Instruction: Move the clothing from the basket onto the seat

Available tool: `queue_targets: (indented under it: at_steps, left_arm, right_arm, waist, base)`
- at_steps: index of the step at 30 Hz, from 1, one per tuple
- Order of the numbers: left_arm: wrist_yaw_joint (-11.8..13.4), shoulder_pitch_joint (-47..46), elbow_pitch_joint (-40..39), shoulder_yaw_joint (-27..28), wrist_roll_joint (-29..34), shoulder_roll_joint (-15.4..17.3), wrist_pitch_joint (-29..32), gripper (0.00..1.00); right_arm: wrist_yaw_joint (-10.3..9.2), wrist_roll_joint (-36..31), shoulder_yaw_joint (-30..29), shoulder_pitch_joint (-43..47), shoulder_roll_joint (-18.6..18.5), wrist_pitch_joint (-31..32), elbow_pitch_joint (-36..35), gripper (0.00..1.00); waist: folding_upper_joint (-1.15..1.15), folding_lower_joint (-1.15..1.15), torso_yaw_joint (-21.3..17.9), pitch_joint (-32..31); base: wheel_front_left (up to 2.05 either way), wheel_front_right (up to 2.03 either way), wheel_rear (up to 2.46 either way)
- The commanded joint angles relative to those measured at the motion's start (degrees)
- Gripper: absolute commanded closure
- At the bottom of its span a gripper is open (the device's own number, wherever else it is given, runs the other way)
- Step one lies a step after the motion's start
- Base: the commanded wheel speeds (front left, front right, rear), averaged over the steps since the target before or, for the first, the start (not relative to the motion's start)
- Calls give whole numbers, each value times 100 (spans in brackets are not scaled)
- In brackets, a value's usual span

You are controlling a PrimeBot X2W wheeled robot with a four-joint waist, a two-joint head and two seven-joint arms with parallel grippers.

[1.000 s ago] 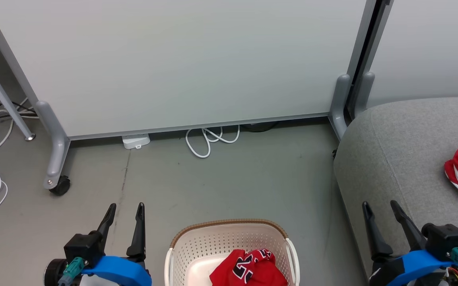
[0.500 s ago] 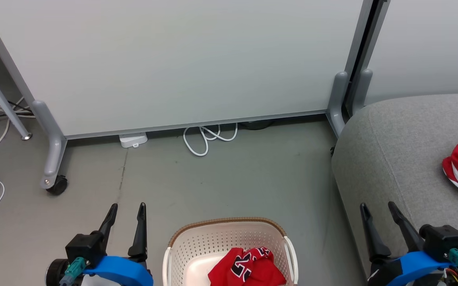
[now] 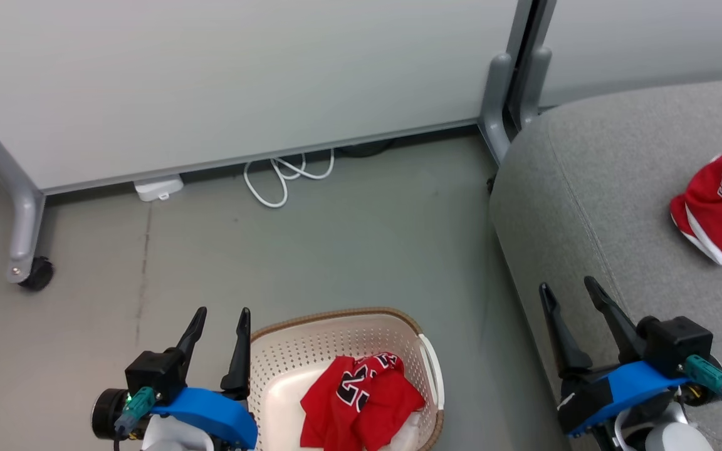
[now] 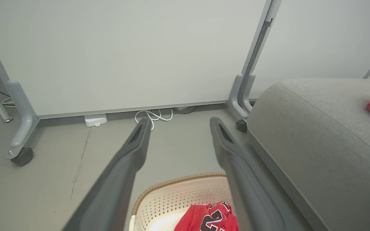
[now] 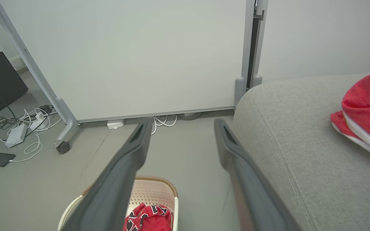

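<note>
Gaping wide and empty, the left gripper [image 3: 223, 312] hangs just left of the basket [image 3: 336, 315], a rounded, perforated cream plastic tub with a brown woven-look rim. One crumpled red jersey [image 3: 361, 407] lies inside it. The right gripper [image 3: 566, 284], equally spread, holds nothing beside the rounded edge of the grey fabric sofa [image 3: 586, 188]; a second jersey [image 3: 718, 200] rests farther right on it. The right wrist view adds tangled cables [image 5: 34, 115] and perhaps a dark box [image 5: 0, 80].

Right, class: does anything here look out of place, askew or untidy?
Nothing spilled or damaged. A white cable lies loosely tangled on the floor under the partition; one red jersey sits crumpled in the basket, the other jersey on the sofa.
</note>
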Motion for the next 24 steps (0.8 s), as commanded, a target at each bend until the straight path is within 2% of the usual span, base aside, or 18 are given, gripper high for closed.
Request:
queue_targets:
  at_steps: [1,15,24]
  left_arm:
    - [-5,-124,41,-37,-25,-3,-26,0]
    - [-5,-1245,919,-660,-167,186,-26,0]
    - [-5,-1784,1704,-1027,-305,360,-26,0]
  right_arm:
    - [2,-1,49,-114,-35,-33,-35,0]
    - [2,7,1003,-1315,23,-186,-171,0]
    - [2,86,1345,-1829,89,-413,-151,0]
  waist:
    - [0,0,-264,312]
    - [0,0,-1198,1887]
    - [0,0,-1561,2649]
  base:
    - [0,0,0]
    - [0,0,0]
    - [0,0,0]
